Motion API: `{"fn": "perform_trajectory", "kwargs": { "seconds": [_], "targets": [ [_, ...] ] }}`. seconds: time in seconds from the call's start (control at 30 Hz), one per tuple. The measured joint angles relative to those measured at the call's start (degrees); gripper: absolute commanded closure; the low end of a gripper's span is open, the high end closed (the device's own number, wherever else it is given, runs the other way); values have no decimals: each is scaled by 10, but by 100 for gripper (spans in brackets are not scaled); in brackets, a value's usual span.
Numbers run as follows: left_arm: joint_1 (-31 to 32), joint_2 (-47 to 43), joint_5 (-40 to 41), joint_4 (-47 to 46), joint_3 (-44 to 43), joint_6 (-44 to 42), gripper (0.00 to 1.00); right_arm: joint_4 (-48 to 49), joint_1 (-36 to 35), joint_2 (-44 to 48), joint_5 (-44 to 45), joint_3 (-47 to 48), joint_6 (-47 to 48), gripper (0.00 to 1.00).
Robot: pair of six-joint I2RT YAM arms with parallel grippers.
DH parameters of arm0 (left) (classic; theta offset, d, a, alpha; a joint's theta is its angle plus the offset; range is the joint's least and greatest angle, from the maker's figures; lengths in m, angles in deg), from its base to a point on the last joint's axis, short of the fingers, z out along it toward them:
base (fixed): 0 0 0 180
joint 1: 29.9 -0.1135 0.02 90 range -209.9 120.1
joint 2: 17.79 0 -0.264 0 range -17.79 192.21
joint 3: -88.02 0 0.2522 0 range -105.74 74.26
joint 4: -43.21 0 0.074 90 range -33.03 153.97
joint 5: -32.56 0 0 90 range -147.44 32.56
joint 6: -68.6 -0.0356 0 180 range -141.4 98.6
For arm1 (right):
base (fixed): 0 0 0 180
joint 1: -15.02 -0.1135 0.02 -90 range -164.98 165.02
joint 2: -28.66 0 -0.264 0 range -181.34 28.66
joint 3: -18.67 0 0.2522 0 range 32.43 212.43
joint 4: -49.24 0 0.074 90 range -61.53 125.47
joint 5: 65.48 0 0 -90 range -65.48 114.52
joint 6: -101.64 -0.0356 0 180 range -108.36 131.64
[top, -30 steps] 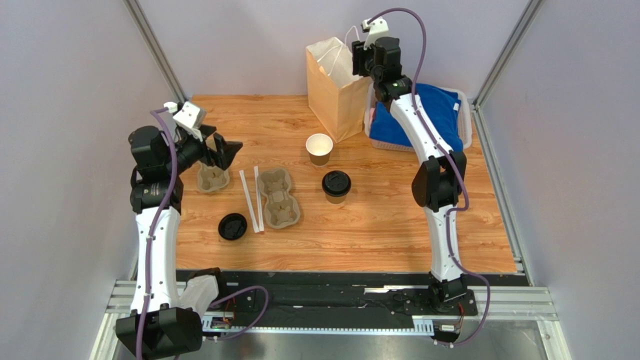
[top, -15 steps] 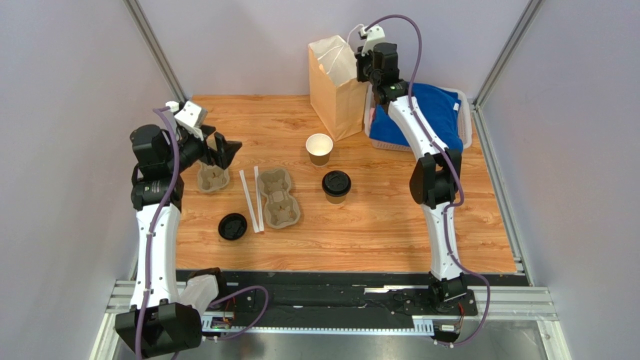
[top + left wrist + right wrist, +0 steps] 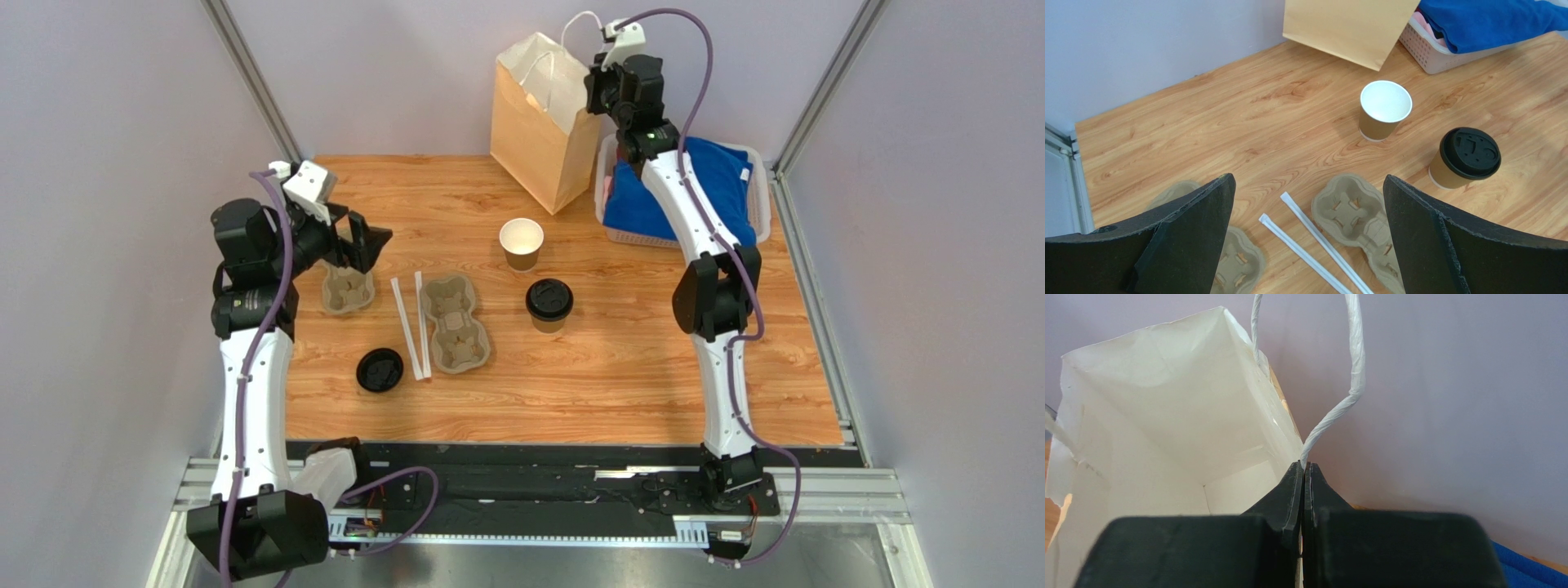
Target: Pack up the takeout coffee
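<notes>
While the right gripper is pinched shut on the bag's paper handle (or perhaps the rim beside it; the wrist view leaves this unclear), the bag leans at the far side of the table, and a slip or tear there would likely tip it onto the open cup. The coffee stands lidded, upright and untouched mid-table, just beside that cup; the left gripper, spread wide and empty, could grab the wrong cup.
</notes>
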Motion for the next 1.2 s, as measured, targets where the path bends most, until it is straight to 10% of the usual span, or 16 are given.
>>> {"fn": "perform_trajectory", "kwargs": {
  "seconds": [0.47, 0.83, 1.2],
  "targets": [
    [52, 12, -23, 72, -181, 52, 1, -46, 11, 387, 34, -191, -38, 100],
    [276, 46, 10, 124, -326, 86, 1, -164, 11, 758, 106, -480, -38, 100],
    [510, 191, 99, 185, -504, 57, 6, -282, 11, 926, 141, -675, -60, 100]
  ]
}}
